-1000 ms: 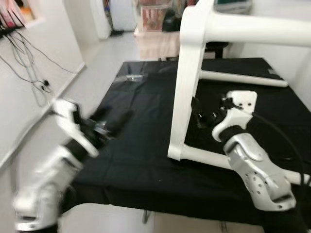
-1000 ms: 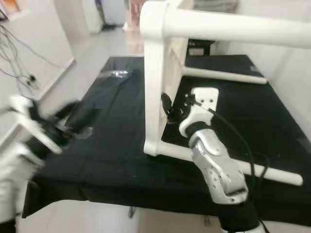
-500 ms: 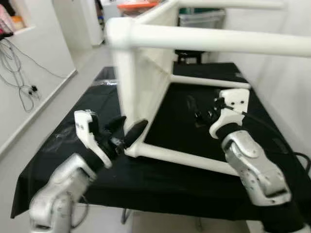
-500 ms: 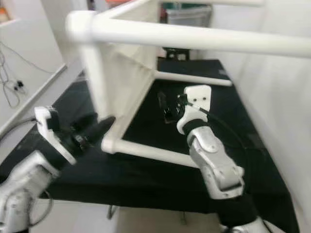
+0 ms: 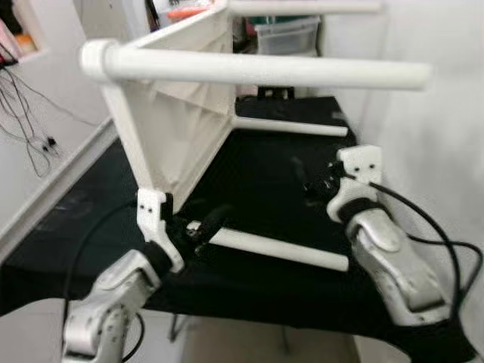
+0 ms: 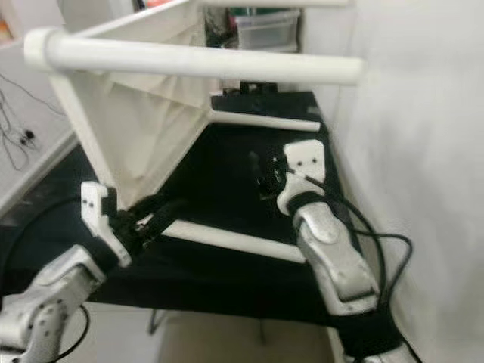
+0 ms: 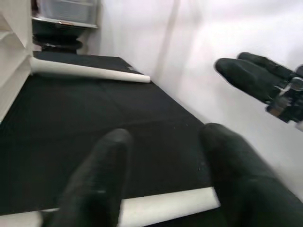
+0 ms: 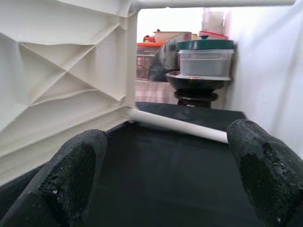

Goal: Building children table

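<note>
Cables (image 5: 23, 106) hang down the wall well to the left of the children's table (image 5: 178, 128), which lies tipped on its side on the black-covered table (image 5: 265, 170), its ribbed white underside facing right and its round legs pointing that way. Just in front of the near bottom corner of that white top, the left gripper (image 5: 206, 225) reaches in with its jaws open above the lowest leg (image 5: 276, 249). From the left wrist the leg runs across below and beyond the two black fingers (image 7: 97, 184), though whether they touch it cannot be told. The upper near leg (image 5: 257, 69) juts out high over the cloth, and the far bottom leg (image 5: 291, 127) lies along the cloth at the back. To the right of the white top, between the two lower legs, the right gripper (image 5: 308, 184) hovers over the cloth with its jaws spread wide and nothing between them; its wrist camera looks past both fingertips (image 8: 78, 168) at the ribbed underside and the far leg. Behind the children's table a lidded container (image 8: 204, 56) sits stacked on a dark stand. A white wall (image 6: 408, 136) stands close on the right.
</note>
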### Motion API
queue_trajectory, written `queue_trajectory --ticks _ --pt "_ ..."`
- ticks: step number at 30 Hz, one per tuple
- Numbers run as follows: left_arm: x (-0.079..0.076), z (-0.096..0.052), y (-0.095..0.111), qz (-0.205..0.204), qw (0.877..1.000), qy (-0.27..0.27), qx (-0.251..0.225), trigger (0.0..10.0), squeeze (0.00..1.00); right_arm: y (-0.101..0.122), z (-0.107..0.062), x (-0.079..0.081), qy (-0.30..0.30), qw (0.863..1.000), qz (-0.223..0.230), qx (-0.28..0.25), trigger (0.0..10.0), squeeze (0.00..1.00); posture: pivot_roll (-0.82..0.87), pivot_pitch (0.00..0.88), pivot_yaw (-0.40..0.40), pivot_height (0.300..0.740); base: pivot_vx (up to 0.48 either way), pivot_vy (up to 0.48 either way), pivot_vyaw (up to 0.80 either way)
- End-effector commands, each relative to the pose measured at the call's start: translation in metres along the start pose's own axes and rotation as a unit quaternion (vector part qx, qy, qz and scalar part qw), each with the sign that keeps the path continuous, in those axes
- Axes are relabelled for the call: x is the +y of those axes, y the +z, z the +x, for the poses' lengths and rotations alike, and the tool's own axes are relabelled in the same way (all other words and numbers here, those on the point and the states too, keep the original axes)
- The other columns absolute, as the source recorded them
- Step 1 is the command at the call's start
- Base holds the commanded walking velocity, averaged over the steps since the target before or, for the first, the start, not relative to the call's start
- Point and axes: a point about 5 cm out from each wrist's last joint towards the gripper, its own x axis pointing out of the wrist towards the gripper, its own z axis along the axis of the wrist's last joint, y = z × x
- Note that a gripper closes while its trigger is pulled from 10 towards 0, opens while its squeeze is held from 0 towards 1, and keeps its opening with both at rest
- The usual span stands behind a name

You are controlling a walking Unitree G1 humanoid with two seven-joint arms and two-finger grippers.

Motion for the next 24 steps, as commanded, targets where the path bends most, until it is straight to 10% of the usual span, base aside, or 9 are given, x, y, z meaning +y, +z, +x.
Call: queue_trajectory --ticks 1,23,24 --pt "0.014 -0.004 0.001 0.012 0.999 0.037 0.004 0.0 0.0 -0.007 -0.001 0.005 0.009 1.0 -0.005 0.012 10.0 0.0 -0.06 0.0 0.055 0.74 0.0 0.0 0.0" --pt "0.032 -0.011 -0.016 0.033 0.993 0.113 0.02 0.0 0.0 -0.044 -0.019 0.028 0.013 0.997 0.001 0.073 10.0 0.0 -0.06 0.0 0.062 0.74 0.0 0.0 0.0" --pt "0.037 -0.011 -0.02 0.045 0.988 0.141 0.033 1.2 0.0 -0.047 -0.019 0.03 0.012 0.997 0.0 0.077 10.0 0.0 -0.06 0.0 0.062 0.74 0.0 0.0 0.0"
